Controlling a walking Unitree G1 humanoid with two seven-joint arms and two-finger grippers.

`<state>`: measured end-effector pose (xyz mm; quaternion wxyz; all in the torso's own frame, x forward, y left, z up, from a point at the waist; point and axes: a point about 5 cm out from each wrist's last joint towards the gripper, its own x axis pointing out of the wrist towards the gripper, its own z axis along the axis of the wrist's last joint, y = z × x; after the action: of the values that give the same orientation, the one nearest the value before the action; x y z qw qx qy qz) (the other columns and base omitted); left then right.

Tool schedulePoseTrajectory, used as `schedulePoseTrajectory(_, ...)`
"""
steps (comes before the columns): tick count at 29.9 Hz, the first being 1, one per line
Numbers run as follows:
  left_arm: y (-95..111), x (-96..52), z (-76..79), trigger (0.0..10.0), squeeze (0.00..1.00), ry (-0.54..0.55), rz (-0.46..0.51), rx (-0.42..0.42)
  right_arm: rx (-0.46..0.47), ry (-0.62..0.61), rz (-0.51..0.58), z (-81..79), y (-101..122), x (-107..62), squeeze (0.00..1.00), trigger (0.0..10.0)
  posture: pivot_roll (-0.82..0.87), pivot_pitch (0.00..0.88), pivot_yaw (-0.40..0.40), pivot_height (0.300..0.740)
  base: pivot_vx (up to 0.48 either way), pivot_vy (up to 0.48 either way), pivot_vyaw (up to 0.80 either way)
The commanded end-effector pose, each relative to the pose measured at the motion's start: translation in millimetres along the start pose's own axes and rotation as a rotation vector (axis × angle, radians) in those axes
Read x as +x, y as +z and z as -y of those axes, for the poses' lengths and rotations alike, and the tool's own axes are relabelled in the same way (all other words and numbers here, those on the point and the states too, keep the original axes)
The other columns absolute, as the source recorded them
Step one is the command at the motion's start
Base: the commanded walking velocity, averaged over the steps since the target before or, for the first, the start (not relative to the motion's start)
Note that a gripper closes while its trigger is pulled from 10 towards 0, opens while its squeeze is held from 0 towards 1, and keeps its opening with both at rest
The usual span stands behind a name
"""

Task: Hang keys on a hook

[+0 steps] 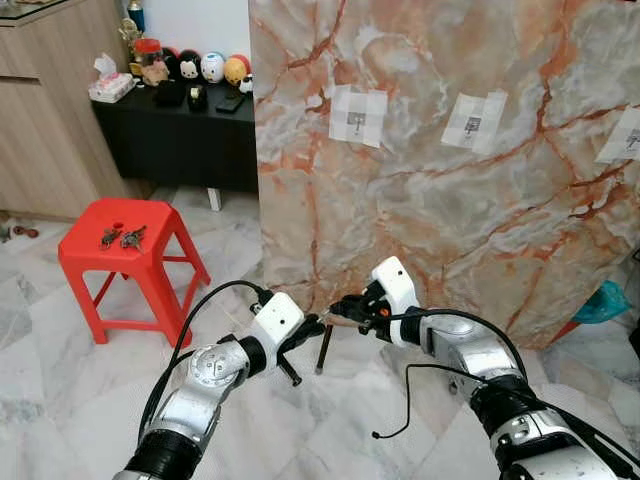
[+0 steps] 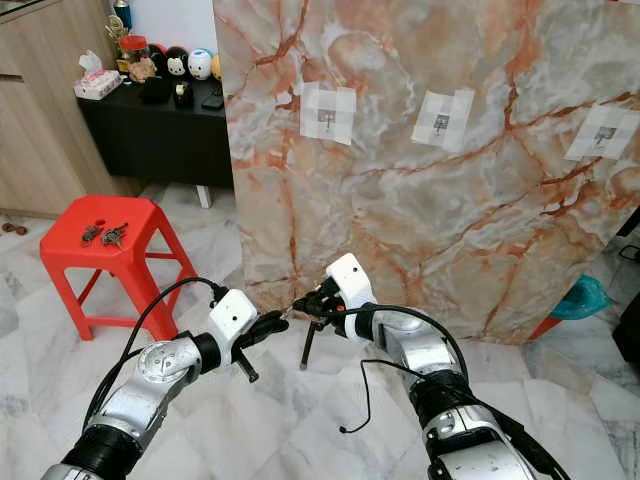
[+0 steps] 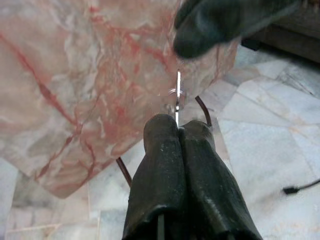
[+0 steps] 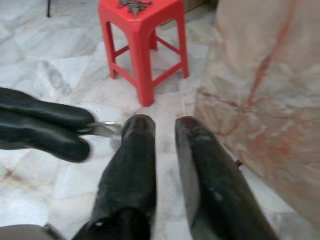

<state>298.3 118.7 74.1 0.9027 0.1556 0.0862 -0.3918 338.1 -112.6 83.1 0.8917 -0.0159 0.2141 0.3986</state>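
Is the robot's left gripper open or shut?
Shut. The left gripper has its two black fingers pressed together, pinching a thin silvery key that pokes out between them.

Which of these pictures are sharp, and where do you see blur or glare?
Left eye view: sharp, evenly lit, marble slab without strong glare. Left wrist view: key in the left gripper glints; the right gripper is blurred. Right wrist view: soft throughout, red stool slightly blurred.

- The left gripper [image 1: 318, 322] and the right gripper [image 1: 340, 306] meet tip to tip, with a key [image 3: 177, 97] between them.
- The marble slab [image 1: 450, 160] stands just behind both grippers.
- The stool [image 1: 125, 250] is far left of them, and more keys [image 1: 121, 237] lie on it.
- The cabinet [image 1: 180, 135] is behind the stool.
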Motion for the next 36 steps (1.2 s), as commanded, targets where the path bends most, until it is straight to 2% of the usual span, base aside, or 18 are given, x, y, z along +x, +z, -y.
schedulePoseTrajectory(1, 0, -0.7, 0.9, 0.0, 0.00, -0.005, -0.002, 0.000, -0.020, -0.013, 0.001, 6.1, 6, -3.7, 0.00, 10.0, 0.03, 0.000, -0.117, 0.740, 0.000, 0.000, 0.00)
schedulePoseTrajectory(11, -3, -2.8, 0.3, 0.0, 0.00, 0.004, -0.012, 0.000, -0.020, -0.035, 0.002, 13.4, 8, -10.3, 0.00, 10.0, 0.03, 0.000, -0.119, 0.740, 0.000, 0.000, 0.00)
schedulePoseTrajectory(17, -2, -3.5, -2.1, 0.0, 0.00, 0.045, -0.001, -0.003, 0.040, -0.185, 0.004, 29.8, -7, -20.2, 0.00, 10.0, 0.03, 0.000, -0.124, 0.740, 0.000, 0.000, 0.00)
schedulePoseTrajectory(18, -2, -3.7, -3.9, 0.0, 0.00, 0.072, 0.009, -0.015, 0.070, -0.275, 0.009, 37.8, -16, -26.0, 0.00, 10.0, 0.03, 0.000, -0.123, 0.740, 0.000, 0.000, 0.00)
schedulePoseTrajectory(20, -1, -3.8, -5.6, 0.0, 0.00, 0.097, 0.018, -0.028, 0.099, -0.363, 0.005, 44.3, -28, -32.3, 0.00, 10.0, 0.03, 0.000, -0.124, 0.740, 0.000, 0.000, 0.00)
schedulePoseTrajectory(24, 1, -4.4, -8.4, 0.0, 0.00, 0.138, 0.030, -0.044, 0.178, -0.498, -0.017, 51.5, -53, -43.8, 0.00, 10.0, 0.03, 0.000, -0.122, 0.740, 0.000, 0.000, 0.00)
schedulePoseTrajectory(25, 1, -4.4, -8.4, 0.0, 0.00, 0.138, 0.030, -0.044, 0.178, -0.498, -0.017, 51.5, -53, -43.8, 0.00, 10.0, 0.03, 0.000, -0.122, 0.740, 0.000, 0.000, 0.00)
schedulePoseTrajectory(26, 4, -4.2, -9.3, 0.0, 0.00, 0.157, 0.043, -0.051, 0.226, -0.568, -0.056, 52.1, -74, -51.9, 0.00, 10.0, 0.03, 0.000, -0.119, 0.740, 0.000, 0.000, 0.00)
schedulePoseTrajectory(28, 7, -2.7, -10.4, 0.0, 0.00, 0.185, 0.051, -0.049, 0.245, -0.618, -0.110, 50.0, -94, -58.5, 0.00, 10.0, 0.03, 0.000, -0.120, 0.740, 0.000, 0.000, 0.00)
schedulePoseTrajectory(29, 10, -0.7, -11.1, 6.2, 0.00, 0.211, 0.062, -0.047, 0.280, -0.651, -0.159, 44.9, -114, -63.7, 0.00, 10.0, 0.03, 0.000, -0.120, 0.740, 0.000, 0.000, 0.00)
schedulePoseTrajectory(30, 12, 0.3, -11.6, 10.0, 0.00, 0.228, 0.067, -0.052, 0.293, -0.668, -0.183, 41.9, -123, -66.3, 0.00, 10.0, 0.03, 0.000, -0.119, 0.740, 0.000, 0.000, 0.00)
schedulePoseTrajectory(32, 15, 2.3, -12.3, 10.0, 0.00, 0.255, 0.079, -0.065, 0.316, -0.700, -0.226, 35.8, -140, -71.5, 0.00, 10.0, 0.03, 0.000, -0.118, 0.740, 0.000, 0.000, 0.00)
schedulePoseTrajectory(33, 17, 4.0, -13.9, 10.0, 0.00, 0.292, 0.084, -0.078, 0.355, -0.725, -0.271, 28.6, -157, -77.0, 0.00, 10.0, 0.03, 0.000, -0.118, 0.740, 0.000, 0.000, 0.00)
schedulePoseTrajectory(34, 17, 4.0, -13.9, 10.0, 0.00, 0.292, 0.084, -0.078, 0.355, -0.725, -0.271, 28.6, -157, -77.0, 0.00, 10.0, 0.03, 0.000, -0.118, 0.740, 0.000, 0.000, 0.00)
schedulePoseTrajectory(36, 22, 5.6, -18.0, 10.0, 0.00, 0.356, 0.092, -0.094, 0.392, -0.743, -0.336, 17.6, -177, -83.3, 0.00, 10.0, 0.03, 0.000, -0.114, 0.740, 0.000, 0.000, 0.00)
